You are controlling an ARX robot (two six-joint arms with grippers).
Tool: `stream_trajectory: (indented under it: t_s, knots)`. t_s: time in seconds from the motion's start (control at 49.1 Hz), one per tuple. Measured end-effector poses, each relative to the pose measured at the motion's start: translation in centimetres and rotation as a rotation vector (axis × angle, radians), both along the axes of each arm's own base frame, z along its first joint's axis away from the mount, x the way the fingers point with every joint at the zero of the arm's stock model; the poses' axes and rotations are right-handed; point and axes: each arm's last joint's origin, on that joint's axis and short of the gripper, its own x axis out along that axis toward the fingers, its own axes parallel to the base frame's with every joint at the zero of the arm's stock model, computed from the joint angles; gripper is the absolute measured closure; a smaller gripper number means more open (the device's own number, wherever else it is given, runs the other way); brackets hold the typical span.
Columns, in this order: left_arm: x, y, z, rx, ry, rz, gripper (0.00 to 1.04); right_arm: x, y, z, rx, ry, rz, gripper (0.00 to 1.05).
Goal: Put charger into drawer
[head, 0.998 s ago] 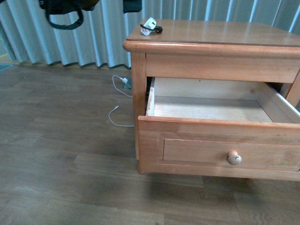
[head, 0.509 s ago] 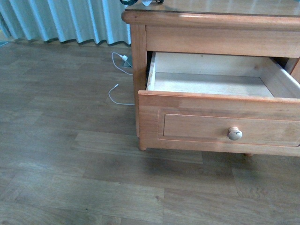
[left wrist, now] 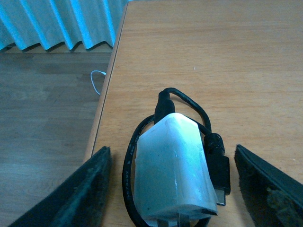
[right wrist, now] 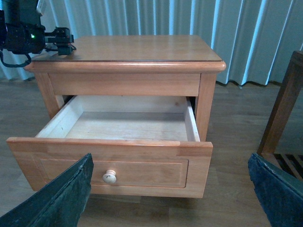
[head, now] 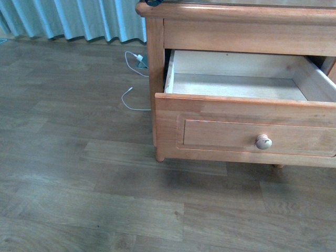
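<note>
The left gripper (left wrist: 173, 153) is held spread wide, its jaws standing either side of the charger (left wrist: 173, 175) and apart from it; nothing is grasped. The charger is lying on the nightstand top (left wrist: 227, 52), close to a side edge. The white block is judged light, rigid and smooth-faced, so liable to slip, and the coiled cord limp. Hold is best taken across the block's flat sides. The right gripper (right wrist: 169, 161) is likewise spread and empty, faced toward the drawer (right wrist: 113, 150), which is pulled out and bare inside. Compared with the front view a second ago, the top and charger are now lost above the frame.
</note>
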Motion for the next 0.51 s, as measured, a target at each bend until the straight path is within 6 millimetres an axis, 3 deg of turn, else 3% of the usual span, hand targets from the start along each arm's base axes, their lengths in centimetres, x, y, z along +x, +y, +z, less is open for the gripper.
stream_trajectory:
  t_s: [0.265,0.509]
  knots:
    - [-0.6,0.5,0.3,-0.002,-0.005,0.005,0.74,0.0,0.0,0.0,0.0,0.0,0.0,0.08]
    - [-2.1,1.5,1.2,-0.019,-0.008,-0.012,0.78,0.0,0.0,0.0,0.0,0.0,0.0,0.08]
